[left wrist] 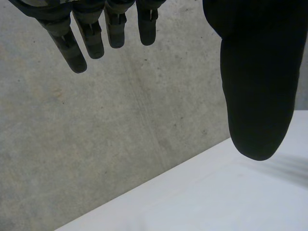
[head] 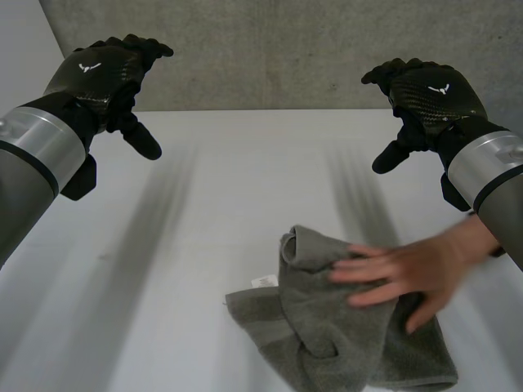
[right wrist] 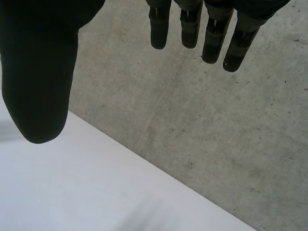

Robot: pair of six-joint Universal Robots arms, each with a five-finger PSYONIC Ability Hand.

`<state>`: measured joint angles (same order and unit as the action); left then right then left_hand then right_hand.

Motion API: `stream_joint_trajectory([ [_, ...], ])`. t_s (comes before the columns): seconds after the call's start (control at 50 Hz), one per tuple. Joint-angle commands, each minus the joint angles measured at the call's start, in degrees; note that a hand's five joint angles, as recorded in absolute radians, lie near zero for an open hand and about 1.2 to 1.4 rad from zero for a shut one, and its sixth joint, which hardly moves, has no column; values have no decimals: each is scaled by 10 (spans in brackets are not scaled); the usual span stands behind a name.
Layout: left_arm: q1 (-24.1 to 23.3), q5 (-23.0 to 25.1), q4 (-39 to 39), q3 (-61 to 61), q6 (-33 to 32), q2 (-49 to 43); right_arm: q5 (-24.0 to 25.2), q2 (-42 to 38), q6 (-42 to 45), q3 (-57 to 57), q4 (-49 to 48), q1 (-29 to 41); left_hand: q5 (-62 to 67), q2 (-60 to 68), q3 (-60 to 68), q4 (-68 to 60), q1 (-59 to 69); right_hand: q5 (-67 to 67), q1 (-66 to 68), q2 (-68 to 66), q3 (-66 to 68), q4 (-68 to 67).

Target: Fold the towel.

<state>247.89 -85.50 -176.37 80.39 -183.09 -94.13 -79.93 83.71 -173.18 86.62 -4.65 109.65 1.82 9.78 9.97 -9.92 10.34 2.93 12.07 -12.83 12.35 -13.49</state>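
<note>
Honestly, the folding hasn't started, so all of it is left to do.

Head view: the towel (head: 327,335) sits crumpled in a heap at about 5 o'clock on the table (head: 163,269), and a person's hand (head: 409,273) lies flat on its right part. The left hand (head: 106,73) hovers at 10 o'clock and the right hand (head: 429,94) at 2 o'clock. Both are well apart from the towel and hold nothing. There's plenty of bare table from 7 to 12 o'clock for spreading it out.

Left wrist view: the fingers (left wrist: 67,43) are straight with the thumb apart and nothing between them. Past the fingertips, the table's far edge meets the wall (left wrist: 96,144).

Right wrist view: same story, this hand is spread and empty, with the table edge and wall beyond it.
</note>
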Motion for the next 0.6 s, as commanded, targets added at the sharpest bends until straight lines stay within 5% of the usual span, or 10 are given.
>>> stream_joint_trajectory([
  [0.02,-7,0,8,-3,0,-9,0,-1,2,-6,3,-1,14,35,33,-33,29,-29,-21,28,-24,35],
  [0.4,-125,-4,69,38,17,-143,26,-62,213,-6,220,5,13,33,31,-32,27,-29,-21,28,-24,35],
  [0.6,-203,-20,44,100,93,-204,36,-93,212,68,203,3,14,35,33,-33,29,-29,-21,28,-24,35],
])
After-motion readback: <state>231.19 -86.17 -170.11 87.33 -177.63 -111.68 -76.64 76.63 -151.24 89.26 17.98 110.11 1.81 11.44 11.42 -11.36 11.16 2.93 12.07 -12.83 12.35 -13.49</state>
